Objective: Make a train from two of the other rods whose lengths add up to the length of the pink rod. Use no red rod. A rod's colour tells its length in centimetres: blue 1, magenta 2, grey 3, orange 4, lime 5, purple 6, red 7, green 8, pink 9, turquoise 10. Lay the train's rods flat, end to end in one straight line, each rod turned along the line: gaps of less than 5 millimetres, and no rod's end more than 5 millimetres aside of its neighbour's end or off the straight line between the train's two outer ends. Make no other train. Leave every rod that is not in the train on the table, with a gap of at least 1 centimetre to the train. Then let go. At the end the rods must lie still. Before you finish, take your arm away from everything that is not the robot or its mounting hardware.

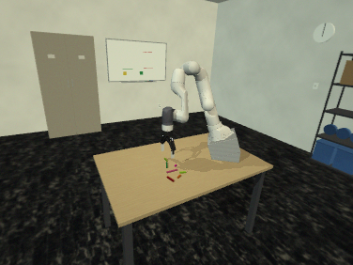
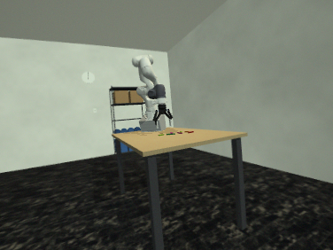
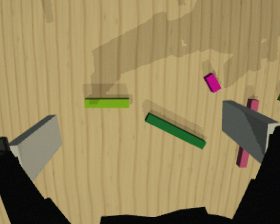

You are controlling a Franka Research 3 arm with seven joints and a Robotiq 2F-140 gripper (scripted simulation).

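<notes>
My gripper [image 3: 141,122] is open and empty, hanging above the table over the rods; it also shows in the top view [image 1: 167,147] and the exterior view [image 2: 162,114]. In the wrist view a green rod [image 3: 175,130] lies flat and slanted between my fingers. A lime rod [image 3: 106,102] lies flat to its left. A short magenta rod [image 3: 213,82] lies at the upper right. The pink rod lies at the right, partly hidden behind my right finger. In the top view the rods form a small cluster [image 1: 174,170] below the gripper, with a red rod [image 1: 171,179] and an orange rod [image 1: 178,176] at the near side.
The arm's grey base block [image 1: 223,147] stands at the table's back right. The wooden table [image 1: 180,179] has edges all round the cluster at some distance. A shelf with blue bins [image 1: 339,136] stands off to the right.
</notes>
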